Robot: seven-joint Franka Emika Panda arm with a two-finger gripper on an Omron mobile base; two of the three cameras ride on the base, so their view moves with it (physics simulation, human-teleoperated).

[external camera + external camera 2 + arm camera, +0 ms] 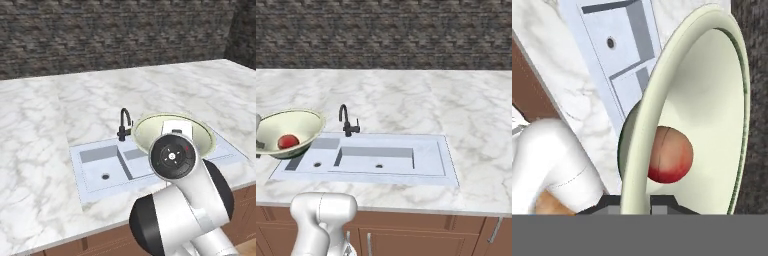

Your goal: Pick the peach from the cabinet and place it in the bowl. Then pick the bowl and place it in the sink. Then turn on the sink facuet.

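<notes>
**Bowl in the air over the sink**

The gripper (635,202) is clamped on the bowl (291,131) rim, holding it tilted above the sink (426,160), left of the faucet (347,121). The peach (288,141) sits inside the bowl.

You see the peach (288,141) in the bowl (303,122), left of the faucet (346,120), above the sink's (428,162) left end.

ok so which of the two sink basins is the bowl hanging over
The bowl, with the peach inside, hangs over the smaller basin, the one at the sink's left end in the right base view; the wider basin has nothing above it.
</notes>
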